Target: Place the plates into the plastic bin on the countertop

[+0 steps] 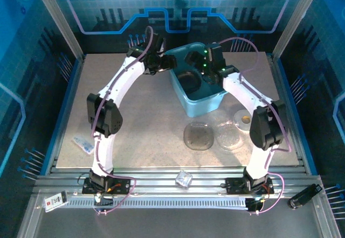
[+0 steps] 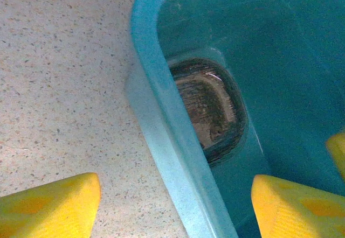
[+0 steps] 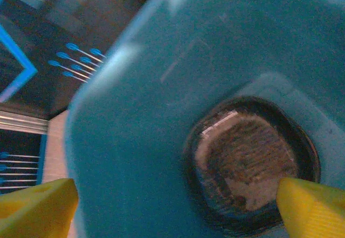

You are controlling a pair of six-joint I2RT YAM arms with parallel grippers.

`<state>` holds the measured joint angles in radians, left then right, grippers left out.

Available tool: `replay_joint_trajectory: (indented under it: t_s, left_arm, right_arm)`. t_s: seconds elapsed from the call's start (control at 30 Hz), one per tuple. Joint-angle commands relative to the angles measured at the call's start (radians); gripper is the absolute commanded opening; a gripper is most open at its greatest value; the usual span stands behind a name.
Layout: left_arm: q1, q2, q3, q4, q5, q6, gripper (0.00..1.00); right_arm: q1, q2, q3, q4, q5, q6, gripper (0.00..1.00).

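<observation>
Top view: both wrists crowd over the plastic bin (image 1: 202,104), masking part of its rim and the fingertips of both tools. Left wrist view: the left gripper (image 2: 172,208) stands spread, with one yellow finger over the countertop (image 2: 59,76), the other inside the bin, and the bin wall between them; it pinches nothing. Right wrist view, blurred: the right gripper (image 3: 175,211) is likewise spread above the bin's interior, gripping nothing. Both wrist views show dark stacked plates (image 2: 210,109) on the bin floor; their number cannot be made out. The top view adds a smoky plate (image 1: 198,135) on the countertop just in front of the bin, with clear plates (image 1: 230,137) beside it, their outlines hard to separate. A small clear cube (image 1: 184,179) sits on the front rail.
</observation>
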<state>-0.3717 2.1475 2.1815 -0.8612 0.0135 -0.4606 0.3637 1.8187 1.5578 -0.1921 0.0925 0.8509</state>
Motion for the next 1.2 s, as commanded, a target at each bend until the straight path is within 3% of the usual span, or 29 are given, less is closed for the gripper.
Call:
replay_joint_trajectory:
  t_s: [0.0,0.3,0.53,0.83,1.17]
  left_arm:
    - [-0.008,0.065,0.068,-0.082,-0.019,0.019,0.73]
    - [-0.008,0.183,0.225,-0.188,-0.020,0.011,0.68]
    - [0.006,0.236,0.309,-0.220,-0.020,0.031,0.48]
    - [0.057,0.228,0.314,-0.193,0.009,0.054,0.31]
    - [0.097,0.226,0.330,-0.210,0.056,0.161,0.28]
  right_arm:
    - [-0.030,-0.057,-0.027,0.096,-0.044,-0.101,0.92]
    - [-0.096,-0.096,-0.051,0.059,-0.022,-0.155,0.90]
    - [-0.119,-0.117,-0.088,0.044,-0.010,-0.159,0.91]
    - [-0.135,-0.148,-0.110,0.010,-0.005,-0.175,0.91]
    - [-0.143,-0.173,-0.128,-0.039,0.007,-0.194,0.93]
